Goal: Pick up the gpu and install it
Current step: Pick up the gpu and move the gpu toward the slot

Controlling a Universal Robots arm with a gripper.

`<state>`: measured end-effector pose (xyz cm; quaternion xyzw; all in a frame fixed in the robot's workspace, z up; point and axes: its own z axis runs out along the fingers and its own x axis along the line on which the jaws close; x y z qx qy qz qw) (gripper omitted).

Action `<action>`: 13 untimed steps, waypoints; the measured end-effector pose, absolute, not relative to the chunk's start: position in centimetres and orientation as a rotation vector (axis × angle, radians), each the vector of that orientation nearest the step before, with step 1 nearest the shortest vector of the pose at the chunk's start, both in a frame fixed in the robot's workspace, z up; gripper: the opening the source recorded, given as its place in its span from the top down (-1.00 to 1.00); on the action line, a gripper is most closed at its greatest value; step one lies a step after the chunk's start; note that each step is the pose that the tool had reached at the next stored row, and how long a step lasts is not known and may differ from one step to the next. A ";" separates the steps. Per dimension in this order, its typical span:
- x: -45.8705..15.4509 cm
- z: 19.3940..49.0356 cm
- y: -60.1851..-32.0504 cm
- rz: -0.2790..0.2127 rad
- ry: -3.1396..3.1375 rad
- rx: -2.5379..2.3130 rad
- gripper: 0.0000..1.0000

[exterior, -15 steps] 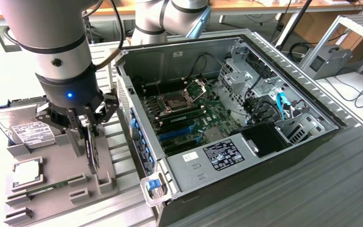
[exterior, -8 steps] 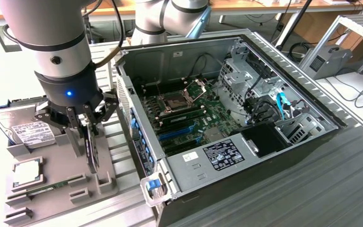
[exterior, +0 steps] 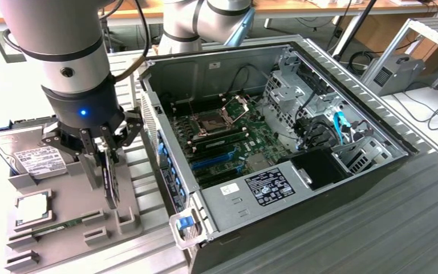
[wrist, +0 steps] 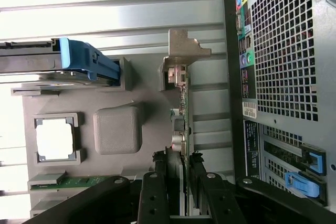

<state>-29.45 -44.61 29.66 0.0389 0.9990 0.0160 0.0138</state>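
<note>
Starting at the exterior view's left, I have one grey tray (exterior: 68, 193) on the slatted table (exterior: 424, 228). It carries one drive (exterior: 32, 154) in a blue frame. The drive's white label has print, but I cannot read it. Nearer the camera on the tray lie one square chip (exterior: 32, 206) and one green memory strip (exterior: 67, 222).

Next comes the arm (exterior: 63, 57), reaching down over the tray's case-side edge. The gripper (exterior: 103, 168) is clamped on the gpu (exterior: 112, 191), one finger against each face. In the wrist view the fingers (wrist: 156, 184) press the black cooler on one side and the green board on the other. The gpu stands on edge at its slot in the tray, with its silver bracket (wrist: 182, 51) at the end away from the gripper. I cannot tell whether it has left the slot.

Room is tight here: the card is just beside the outer wall of the one open case (exterior: 341, 220), with a narrow gap between them. The case's top is open, so the board (exterior: 227, 137) lies exposed. The power supply (exterior: 268, 185) has a black and white label that I cannot read. In the wrist view I count two blue latches (wrist: 307, 157) on the case's rear, and its stickers are illegible
</note>
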 end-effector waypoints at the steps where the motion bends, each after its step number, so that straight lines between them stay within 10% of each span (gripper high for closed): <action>1: -29.4 29.7 -44.6 0.050 3.111 0.121 0.41; 13: -29.4 30.2 -44.6 0.050 3.111 0.121 0.41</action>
